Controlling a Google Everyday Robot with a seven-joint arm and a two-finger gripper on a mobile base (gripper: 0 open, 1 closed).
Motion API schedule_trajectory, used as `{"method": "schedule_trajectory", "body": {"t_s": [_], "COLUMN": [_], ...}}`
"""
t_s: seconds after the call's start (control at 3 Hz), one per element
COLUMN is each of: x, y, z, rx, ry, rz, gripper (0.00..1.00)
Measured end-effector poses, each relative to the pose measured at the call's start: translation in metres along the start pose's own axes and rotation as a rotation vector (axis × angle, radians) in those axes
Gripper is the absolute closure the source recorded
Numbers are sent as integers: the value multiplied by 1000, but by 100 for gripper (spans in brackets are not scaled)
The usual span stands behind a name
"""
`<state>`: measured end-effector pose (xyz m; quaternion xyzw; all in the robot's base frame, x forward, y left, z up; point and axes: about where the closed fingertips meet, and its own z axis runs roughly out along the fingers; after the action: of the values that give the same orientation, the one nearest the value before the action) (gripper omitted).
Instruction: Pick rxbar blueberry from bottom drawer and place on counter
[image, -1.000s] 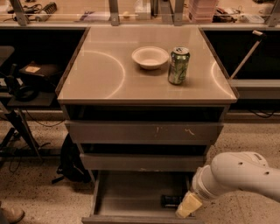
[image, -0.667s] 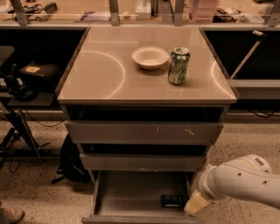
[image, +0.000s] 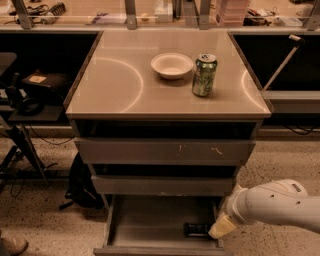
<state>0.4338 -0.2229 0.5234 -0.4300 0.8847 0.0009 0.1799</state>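
Note:
The rxbar blueberry (image: 197, 230) is a small dark flat bar lying on the grey floor of the open bottom drawer (image: 150, 222), near its right front corner. My gripper (image: 221, 227) comes in from the right on a white arm and sits just right of the bar, at the drawer's right wall. The beige counter (image: 120, 85) tops the drawer unit.
A white bowl (image: 171, 65) and a green soda can (image: 205, 75) stand near the counter's middle. Two upper grey drawers (image: 165, 150) are above the open one. A black bag (image: 82, 182) lies on the floor to the left.
My arm has shifted slightly right and down; the gripper stays beside the bar in the bottom drawer. The bar has not moved.

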Motion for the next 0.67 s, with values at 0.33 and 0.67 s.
{"method": "schedule_trajectory", "body": {"t_s": [0.33,0.67], "x": [6,27], "y": [-35,-67], "z": [42,97], "rx": [21,37], "ry": [-85,-109], "rz": [85,184], "gripper": [0,0]}}
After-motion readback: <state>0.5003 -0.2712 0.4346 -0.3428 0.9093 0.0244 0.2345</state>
